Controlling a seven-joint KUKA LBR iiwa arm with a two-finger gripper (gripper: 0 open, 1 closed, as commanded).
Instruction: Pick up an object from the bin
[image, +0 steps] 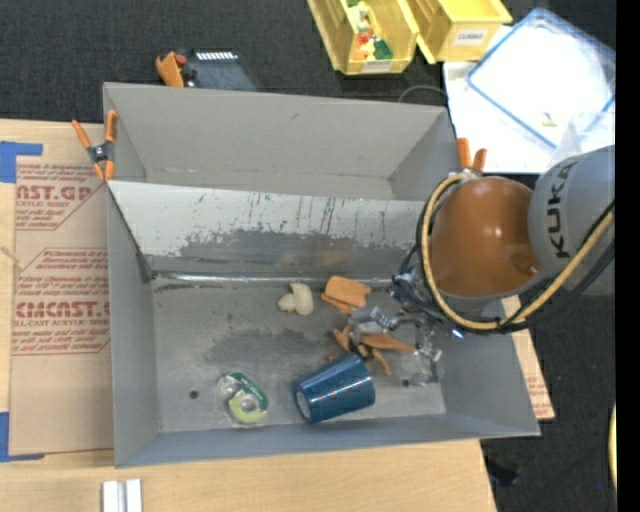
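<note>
Though half-hidden, tool (408, 340) among brown scraps (378, 344)

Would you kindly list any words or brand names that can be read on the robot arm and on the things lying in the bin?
"KUK": in black letters on the arm's grey link; whatever follows is out of sight round the curve.
Blue cup: no text to be seen.
Green and white roll: nothing readable, too small to tell.
</note>
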